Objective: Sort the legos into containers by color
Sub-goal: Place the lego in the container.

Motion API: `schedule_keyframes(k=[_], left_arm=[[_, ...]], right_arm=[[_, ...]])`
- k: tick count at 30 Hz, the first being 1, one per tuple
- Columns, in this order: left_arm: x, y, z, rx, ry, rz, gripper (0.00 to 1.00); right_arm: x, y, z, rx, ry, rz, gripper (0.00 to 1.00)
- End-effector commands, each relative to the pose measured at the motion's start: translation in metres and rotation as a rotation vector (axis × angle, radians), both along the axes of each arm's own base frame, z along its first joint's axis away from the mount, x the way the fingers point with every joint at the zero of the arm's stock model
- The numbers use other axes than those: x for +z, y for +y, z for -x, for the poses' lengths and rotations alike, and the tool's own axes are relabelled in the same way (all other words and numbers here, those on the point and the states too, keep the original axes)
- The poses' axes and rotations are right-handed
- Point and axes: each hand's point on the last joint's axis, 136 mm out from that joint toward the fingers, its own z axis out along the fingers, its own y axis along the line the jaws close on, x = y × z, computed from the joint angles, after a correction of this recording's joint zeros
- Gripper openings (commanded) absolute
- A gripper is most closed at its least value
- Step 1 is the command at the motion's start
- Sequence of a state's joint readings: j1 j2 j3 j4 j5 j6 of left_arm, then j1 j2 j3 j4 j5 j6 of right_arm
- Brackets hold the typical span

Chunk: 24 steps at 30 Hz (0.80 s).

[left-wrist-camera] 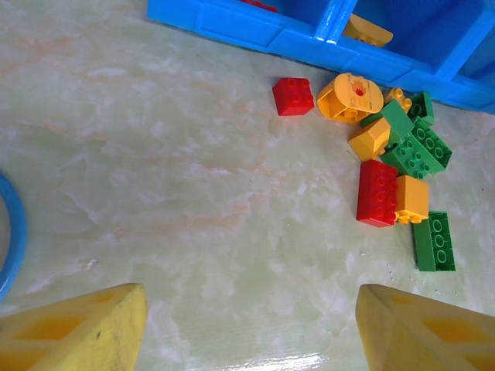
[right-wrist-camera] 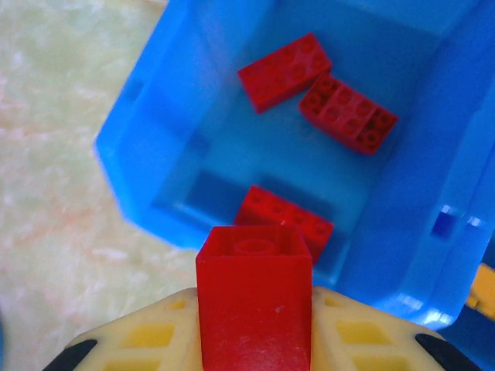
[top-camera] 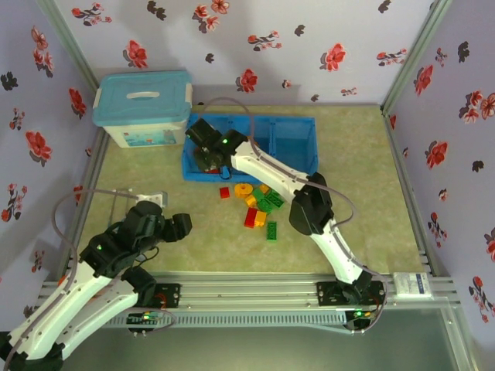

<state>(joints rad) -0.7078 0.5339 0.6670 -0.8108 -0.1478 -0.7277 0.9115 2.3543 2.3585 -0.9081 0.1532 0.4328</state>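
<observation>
From above, the blue tray [top-camera: 294, 121] sits at twelve o'clock, near the white box with a teal lid [top-camera: 143, 104] at eleven. The right gripper [top-camera: 209, 161] hangs over the tray's left compartment. Its arm hides most of that floor, and the jaws are too small here to judge. The loose legos [top-camera: 259, 205] cluster at the centre, just beside the tray's near wall. The left gripper [top-camera: 179, 225] is at eight o'clock over the table [top-camera: 371, 216], which is bare from three to five o'clock.

In the left wrist view, the yellow fingers [left-wrist-camera: 85, 332] are cut off at seven and five o'clock. They stand wide apart with nothing between them. At two to three o'clock lie a small red square [left-wrist-camera: 293, 97], a yellow ring [left-wrist-camera: 349, 97], overlapping green bricks [left-wrist-camera: 418, 147], and a long red piece [left-wrist-camera: 377, 192] touching an orange one [left-wrist-camera: 412, 199]. The tray wall runs along the top edge. An orange piece [left-wrist-camera: 367, 29] inside it is partly behind a divider. A blue curve [left-wrist-camera: 11, 232] at nine o'clock is cut off and I cannot tell what it is. Bare tabletop fills seven to eleven.

In the right wrist view, the fingers clamp a red brick [right-wrist-camera: 254, 294] at six o'clock, cut off below. Three red legos [right-wrist-camera: 348, 113] lie in the compartment, and the held brick partly covers the nearest. Bare table lies at nine.
</observation>
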Motion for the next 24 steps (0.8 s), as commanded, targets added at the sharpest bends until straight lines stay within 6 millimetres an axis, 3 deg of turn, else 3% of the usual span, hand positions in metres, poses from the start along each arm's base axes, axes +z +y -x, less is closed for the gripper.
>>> schedule_keyframes(k=[1,4,5,7,8,12,17,24], left_arm=[[0.006,0.004,0.001,0.01,-0.013,-0.001,0.72],[0.005,0.001,0.0,0.007,-0.013,0.006,0.72],[0.005,0.0,-0.001,0.005,-0.012,0.008,0.71],[0.004,-0.002,-0.002,0.001,-0.011,0.005,0.72],[0.004,-0.002,-0.002,0.001,-0.01,0.003,0.72],[0.003,-0.005,-0.005,0.0,-0.007,0.004,0.71],[0.002,-0.009,-0.007,-0.008,-0.002,0.004,0.72],[-0.008,-0.029,-0.015,-0.056,0.028,-0.001,0.73]], right_arm=[[-0.004,-0.011,-0.014,-0.015,-0.003,0.048,0.3],[-0.002,-0.01,-0.029,-0.038,-0.025,0.018,0.32],[0.0,-0.008,-0.032,-0.038,-0.035,0.007,0.38],[0.009,-0.004,-0.036,-0.034,-0.065,-0.013,0.73],[0.012,-0.003,-0.038,-0.033,-0.076,-0.018,0.78],[0.034,-0.006,-0.039,-0.038,-0.112,-0.037,0.79],[0.051,-0.014,-0.023,-0.017,-0.125,-0.033,0.77],[0.081,-0.049,0.012,-0.041,-0.173,-0.08,0.77]])
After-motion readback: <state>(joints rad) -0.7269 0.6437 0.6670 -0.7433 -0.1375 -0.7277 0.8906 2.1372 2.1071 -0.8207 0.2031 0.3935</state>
